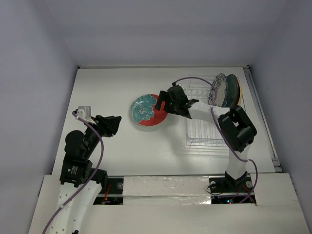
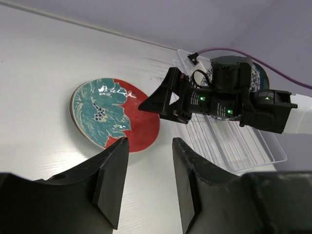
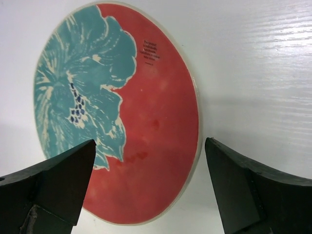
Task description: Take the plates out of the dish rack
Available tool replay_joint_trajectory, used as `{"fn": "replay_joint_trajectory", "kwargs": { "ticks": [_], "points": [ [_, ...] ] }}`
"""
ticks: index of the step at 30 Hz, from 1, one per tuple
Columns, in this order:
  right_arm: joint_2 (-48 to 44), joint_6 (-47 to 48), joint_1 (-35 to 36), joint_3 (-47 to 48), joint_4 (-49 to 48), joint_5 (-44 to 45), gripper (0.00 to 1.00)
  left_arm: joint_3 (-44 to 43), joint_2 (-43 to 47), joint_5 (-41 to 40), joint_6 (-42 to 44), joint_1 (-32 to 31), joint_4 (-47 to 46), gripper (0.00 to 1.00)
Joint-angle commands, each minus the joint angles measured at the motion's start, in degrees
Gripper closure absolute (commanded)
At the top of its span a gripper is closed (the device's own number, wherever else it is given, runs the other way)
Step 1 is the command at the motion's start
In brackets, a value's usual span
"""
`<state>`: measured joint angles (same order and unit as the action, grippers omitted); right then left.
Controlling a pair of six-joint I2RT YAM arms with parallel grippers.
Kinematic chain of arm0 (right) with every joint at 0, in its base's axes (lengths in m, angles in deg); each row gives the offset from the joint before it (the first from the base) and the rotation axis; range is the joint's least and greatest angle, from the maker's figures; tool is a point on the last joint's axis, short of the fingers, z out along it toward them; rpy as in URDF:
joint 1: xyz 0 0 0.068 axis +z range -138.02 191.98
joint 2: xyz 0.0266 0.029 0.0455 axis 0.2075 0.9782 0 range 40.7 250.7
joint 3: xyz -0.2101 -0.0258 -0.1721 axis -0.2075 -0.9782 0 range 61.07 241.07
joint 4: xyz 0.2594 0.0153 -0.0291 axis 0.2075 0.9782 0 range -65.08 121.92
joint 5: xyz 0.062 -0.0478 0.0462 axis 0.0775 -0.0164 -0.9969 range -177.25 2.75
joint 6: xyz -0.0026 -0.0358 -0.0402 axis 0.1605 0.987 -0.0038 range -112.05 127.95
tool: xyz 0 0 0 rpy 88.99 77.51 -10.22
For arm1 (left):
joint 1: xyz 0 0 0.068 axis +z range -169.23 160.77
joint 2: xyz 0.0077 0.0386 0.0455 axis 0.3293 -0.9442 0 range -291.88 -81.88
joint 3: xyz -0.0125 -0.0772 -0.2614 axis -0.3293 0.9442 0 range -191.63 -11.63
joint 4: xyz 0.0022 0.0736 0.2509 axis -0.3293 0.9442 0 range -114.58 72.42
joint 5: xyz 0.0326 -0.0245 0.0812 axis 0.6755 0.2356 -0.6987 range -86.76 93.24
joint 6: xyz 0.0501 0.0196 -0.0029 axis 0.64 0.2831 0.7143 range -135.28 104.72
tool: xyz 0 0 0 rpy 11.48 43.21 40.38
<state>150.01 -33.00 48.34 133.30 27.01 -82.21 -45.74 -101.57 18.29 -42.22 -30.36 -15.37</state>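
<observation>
I make out one small block of dark print [image 3: 153, 52] on the red plate [image 3: 156, 146], near its upper rim; the lines are too tiny to read; nothing else I see carries legible lettering.

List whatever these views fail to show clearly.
- Top view: how many plates stand in the dish rack; they overlap and look small.
- Left wrist view: those plates, mostly hidden behind the right arm.
- Right wrist view: the print on the red plate, too small to read.
</observation>
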Motion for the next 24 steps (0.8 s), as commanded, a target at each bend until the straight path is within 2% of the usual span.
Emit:
{"fn": "replay_joint_trajectory", "kwargs": {
  "ticks": [1, 9, 11, 12, 13, 15, 16, 17, 18, 21, 22, 23, 24],
  "points": [
    [0.1, 3.1, 0.1, 2.0, 2.4, 1.2, 0.01, -0.6, 0.5, 0.9, -0.3, 0.3, -3.1, 0.62],
    [-13.9, 7.5, 1.2, 0.9, 6.5, 6.3, 0.03, -0.6, 0.6, 0.9, -0.3, 0.3, -3.1, 0.62],
    [-19.3, 8.9, 1.2, 0.1, 7.8, 8.1, 0.10, -0.7, 0.5, 0.9, -0.2, 0.3, -3.1, 0.62],
    [-21.4, 9.6, 1.2, -0.2, 8.0, 8.9, 0.17, -0.6, 0.5, 0.9, -0.3, 0.3, -3.1, 0.62],
    [-23.5, 10.2, 1.2, -0.7, 8.5, 12.6, 0.38, -0.6, 0.5, 0.9, -0.3, 0.3, -3.1, 0.62],
    [-29.7, 11.9, 1.2, -1.2, 12.1, 19.2, 0.72, -0.6, 0.4, 1.0, -0.3, 0.3, -3.1, 0.63],
    [-31.3, 12.8, 1.2, -1.2, 13.7, 25.7, 0.90, -0.6, 0.4, 1.0, -0.2, 0.3, -3.1, 0.65],
    [-34.0, 14.3, -0.9, -1.1, 16.8, 28.2, 0.95, -0.5, 0.4, 1.5, -0.1, 0.3, -3.3, 0.71],
    [-35.0, 14.8, -2.0, -1.1, 18.4, 30.5, 1.00, -0.5, 0.4, 1.6, -0.1, 0.3, -3.3, 0.81],
    [-38.9, 16.4, -6.8, -2.3, 22.3, 34.9, 1.00, -0.5, 0.5, 1.2, 0.0, 0.3, -3.2, 0.97],
    [-39.9, 16.7, -8.0, -2.8, 22.9, 36.5, 1.00, -0.6, 0.3, 1.0, 0.0, 0.3, -3.1, 1.00],
    [-41.1, 17.2, -10.5, -3.6, 23.7, 36.9, 0.96, -0.7, 0.3, 0.6, 0.0, 0.3, -3.0, 1.00],
    [-41.1, 17.5, -11.9, -3.6, 24.2, 36.7, 0.85, -0.6, 0.3, 0.4, 0.0, 0.3, -3.0, 1.00]
  ]
}}
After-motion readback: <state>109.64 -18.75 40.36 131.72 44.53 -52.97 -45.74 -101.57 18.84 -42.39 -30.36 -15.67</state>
